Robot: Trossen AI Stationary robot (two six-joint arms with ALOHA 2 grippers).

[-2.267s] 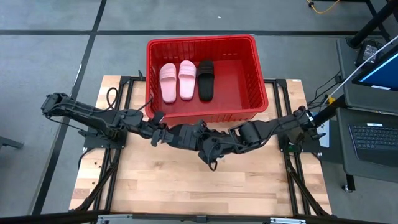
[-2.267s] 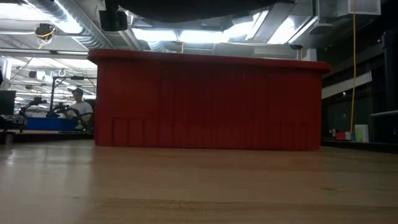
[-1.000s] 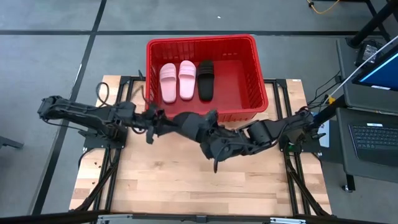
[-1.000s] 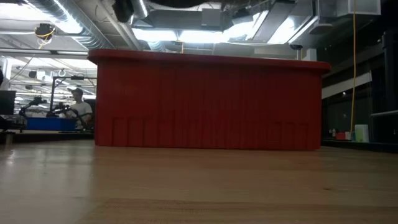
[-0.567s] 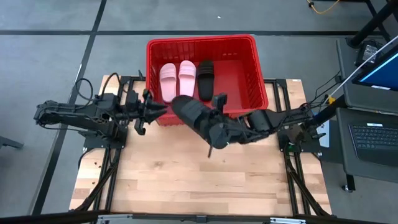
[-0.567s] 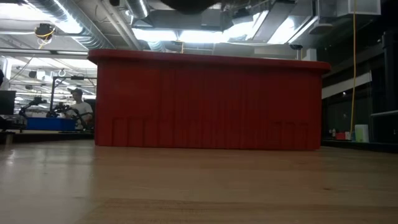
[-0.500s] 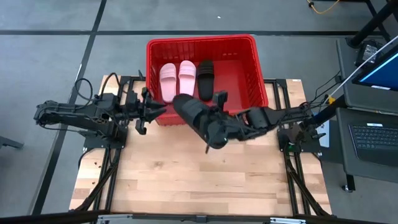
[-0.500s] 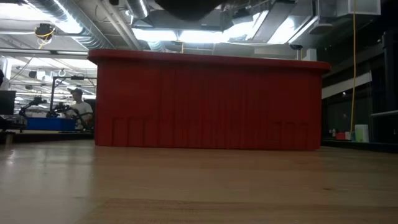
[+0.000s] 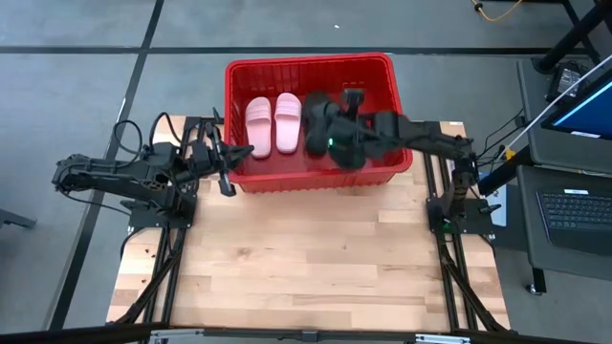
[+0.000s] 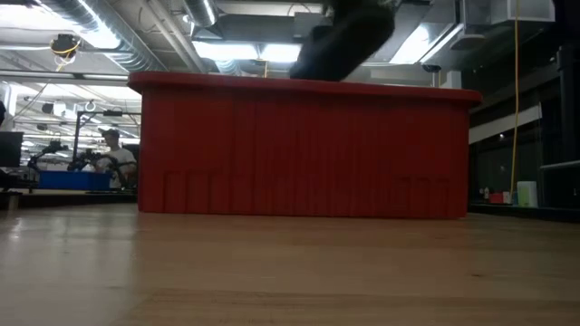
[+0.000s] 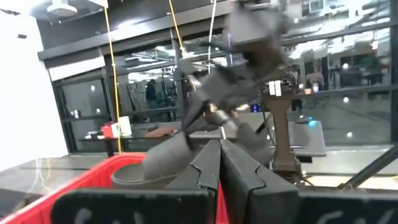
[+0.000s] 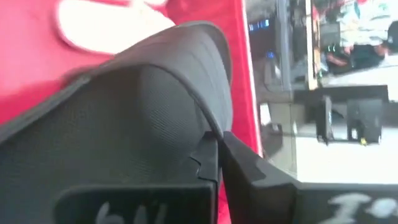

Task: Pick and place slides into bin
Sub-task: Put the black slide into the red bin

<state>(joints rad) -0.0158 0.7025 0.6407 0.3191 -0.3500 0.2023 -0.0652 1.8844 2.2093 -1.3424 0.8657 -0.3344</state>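
Slides: four counted, all at the bin (image 9: 387, 81), which stands at the far edge of the bench (image 9: 306, 258).

Near field: the bench top in front of the bin carries nothing visible in the high or low views. In the low view the bin's ribbed front wall (image 10: 299, 149) fills the middle ground.

Left claw (image 9: 241, 153): positioned near the bin's near-left corner, its fingertips over the left rim. In the left wrist view its fingers (image 11: 211, 168) are pressed together with no gap and nothing between them.

Right claw (image 9: 335, 141): over the bin interior, right of centre, reaching in from the right. In the right wrist view its fingers (image 12: 214, 158) meet on the edge of a black slide (image 12: 124, 106), which covers most of that view. From above, this held black slide (image 9: 344, 153) sits over the bin floor; contact with the floor cannot be determined. In the low view a dark blurred shape, the arm or the slide (image 10: 340, 41), shows tilted above the bin rim.

Further in: three slides lie side by side on the bin floor toward the far-left, namely two pink slides (image 9: 273, 122) and a second black slide (image 9: 315, 113) just right of them.

Background: a person (image 10: 113, 154) is seated in the room beyond the bench, left of the bin in the low view.
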